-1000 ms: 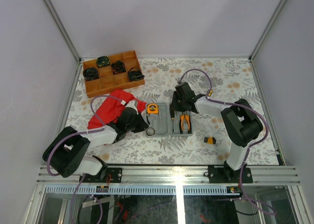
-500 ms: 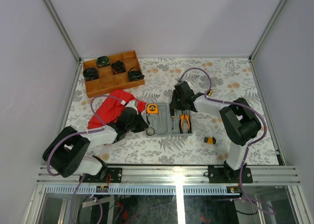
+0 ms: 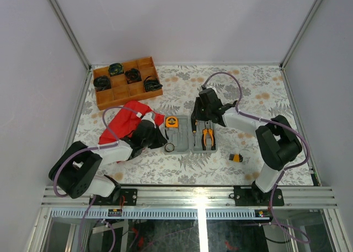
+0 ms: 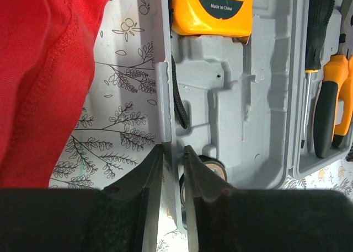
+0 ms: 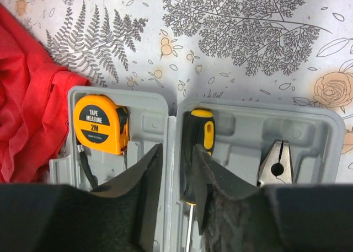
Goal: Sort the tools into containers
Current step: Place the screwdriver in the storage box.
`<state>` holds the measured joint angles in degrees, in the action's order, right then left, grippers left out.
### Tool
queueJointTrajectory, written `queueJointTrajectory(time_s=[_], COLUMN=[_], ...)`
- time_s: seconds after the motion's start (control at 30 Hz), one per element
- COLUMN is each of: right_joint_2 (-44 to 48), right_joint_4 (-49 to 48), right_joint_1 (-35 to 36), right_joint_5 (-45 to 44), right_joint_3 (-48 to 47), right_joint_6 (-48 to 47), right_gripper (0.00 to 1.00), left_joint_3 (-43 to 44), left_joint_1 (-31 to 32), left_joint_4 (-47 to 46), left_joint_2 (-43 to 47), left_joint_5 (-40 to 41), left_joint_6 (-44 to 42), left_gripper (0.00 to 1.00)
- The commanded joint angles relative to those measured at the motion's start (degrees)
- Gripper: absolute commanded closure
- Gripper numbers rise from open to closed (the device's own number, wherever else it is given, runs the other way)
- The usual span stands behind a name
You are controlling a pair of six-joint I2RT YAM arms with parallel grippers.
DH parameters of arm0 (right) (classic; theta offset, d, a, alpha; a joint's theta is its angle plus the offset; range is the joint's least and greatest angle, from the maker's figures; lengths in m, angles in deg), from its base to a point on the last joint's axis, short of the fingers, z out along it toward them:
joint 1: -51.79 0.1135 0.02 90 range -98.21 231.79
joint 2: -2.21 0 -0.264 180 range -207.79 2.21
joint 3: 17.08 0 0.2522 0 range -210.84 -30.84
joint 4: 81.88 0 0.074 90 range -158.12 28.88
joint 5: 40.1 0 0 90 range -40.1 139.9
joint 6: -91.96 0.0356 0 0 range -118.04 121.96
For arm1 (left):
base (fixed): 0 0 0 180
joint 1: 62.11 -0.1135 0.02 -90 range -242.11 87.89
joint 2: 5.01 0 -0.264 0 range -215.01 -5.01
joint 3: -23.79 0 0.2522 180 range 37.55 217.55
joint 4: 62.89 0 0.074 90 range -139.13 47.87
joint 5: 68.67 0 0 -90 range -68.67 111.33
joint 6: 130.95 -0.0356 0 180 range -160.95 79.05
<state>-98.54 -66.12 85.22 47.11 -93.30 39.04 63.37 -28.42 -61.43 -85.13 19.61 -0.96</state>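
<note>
The floral-patterned table (image 3: 259, 86) carries a wooden tray (image 3: 127, 98) at its far left corner, with 4 black coiled bundles (image 3: 102, 82) spread among its compartments. A red cloth (image 3: 124, 122) lies crumpled just left of the grey case (image 3: 182, 139), which sits open and flat in the middle of the table, its 2 halves side by side. The left claw (image 4: 172, 148) is narrowed to a slit on the outer rim of the case's left half, with the rim running between its fingers (image 4: 149, 180). The right claw (image 5: 177, 150) stands partly open over the hinge side of the right half, its right finger above the screwdriver without clamping it. The pliers (image 3: 208, 137) rest in the right half, along its right side, orange handles toward the near edge. The screwdriver (image 5: 194, 136), black-and-yellow handled, lies in its recess beside the hinge, the shaft pointing toward the near edge. The orange tape measure (image 5: 99, 124) fills the far end of the left half. A small black ring (image 4: 212, 164) sits at that half's near end. The stubby black-and-yellow piece (image 3: 236, 157) lies on the table, apart from the case, off its near right corner.
</note>
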Motion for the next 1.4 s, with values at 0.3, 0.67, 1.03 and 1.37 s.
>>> queueJointTrajectory(time_s=[0.3, 0.67, 1.03, 1.37], right_joint_2=[0.99, -3.29, -6.26, -5.91], right_joint_4=[2.06, 4.34, 5.27, 6.26], right_joint_1=[-0.15, -0.12, -0.15, -0.08], right_joint_5=[3.14, 2.62, 2.48, 4.13], right_joint_3=[1.74, -0.99, -3.21, -3.57], right_joint_6=[-0.74, -2.6, -4.38, -6.27], right_gripper=[0.71, 0.77, 0.81, 0.78], left_joint_3=[1.15, 1.66, 1.36, -3.59], left_joint_1=[-0.12, -0.07, -0.06, 2.44], left_joint_4=[3.97, 2.92, 3.31, 1.88], left_joint_2=[-1.71, -3.91, -2.57, 2.69], left_joint_5=[0.12, -2.49, -1.78, -3.67], left_joint_6=[-2.28, -2.58, -2.67, 0.22], left_gripper=[1.0, 1.0, 1.0, 1.0])
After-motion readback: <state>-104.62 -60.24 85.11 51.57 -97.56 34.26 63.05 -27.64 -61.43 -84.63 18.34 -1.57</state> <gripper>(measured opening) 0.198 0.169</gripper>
